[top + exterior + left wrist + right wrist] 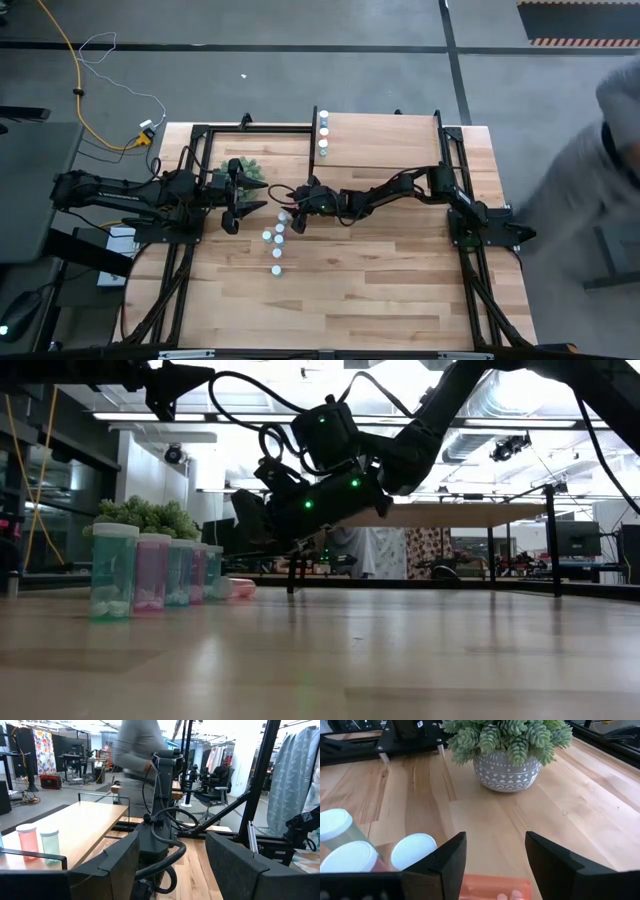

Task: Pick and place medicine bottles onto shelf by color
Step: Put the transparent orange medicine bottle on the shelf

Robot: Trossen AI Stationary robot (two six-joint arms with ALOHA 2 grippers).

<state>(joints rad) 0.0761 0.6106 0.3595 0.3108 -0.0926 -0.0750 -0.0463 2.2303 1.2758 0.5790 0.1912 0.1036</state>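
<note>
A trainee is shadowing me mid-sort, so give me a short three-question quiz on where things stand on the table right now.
1. True or false: the plant stands on the shelf.
2. The pink bottle by the right hand's open fingers is: A) upright, B) lying on its side, C) on the shelf.
3. Along which side of the shelf do the placed bottles stand?
Key: 1 false, it stands on the table. 2 B. 3 the side toward the left arm.
</note>
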